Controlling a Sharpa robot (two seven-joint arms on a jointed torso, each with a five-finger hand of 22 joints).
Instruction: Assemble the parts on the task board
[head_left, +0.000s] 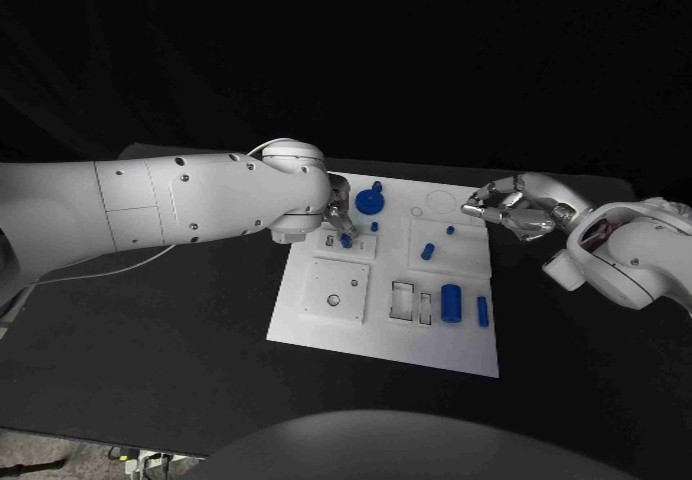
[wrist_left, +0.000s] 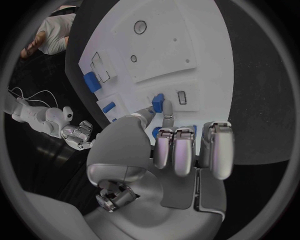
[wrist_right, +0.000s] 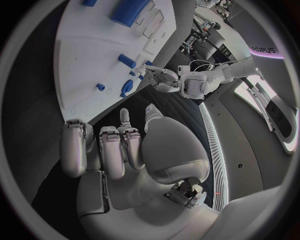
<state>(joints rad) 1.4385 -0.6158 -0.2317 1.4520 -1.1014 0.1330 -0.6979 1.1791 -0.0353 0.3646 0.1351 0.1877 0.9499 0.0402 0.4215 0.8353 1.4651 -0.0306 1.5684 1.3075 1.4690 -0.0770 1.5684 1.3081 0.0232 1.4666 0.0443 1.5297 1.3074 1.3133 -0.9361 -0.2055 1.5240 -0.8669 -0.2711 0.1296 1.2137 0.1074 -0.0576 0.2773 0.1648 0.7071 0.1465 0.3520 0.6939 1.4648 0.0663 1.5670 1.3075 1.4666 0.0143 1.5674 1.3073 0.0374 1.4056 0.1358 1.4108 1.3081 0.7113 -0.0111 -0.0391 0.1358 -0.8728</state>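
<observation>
Left hand (head_left: 335, 205) is pinching a small blue peg (wrist_left: 158, 101) between thumb and fingertip, right over the board (head_left: 346, 320) near its far left corner. Right hand (head_left: 508, 210) is hovering just off the far right edge, fingers curled in, holding nothing.

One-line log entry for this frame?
left hand: pinching small blue part over task board | right hand: empty, hovering by board's far right edge
</observation>
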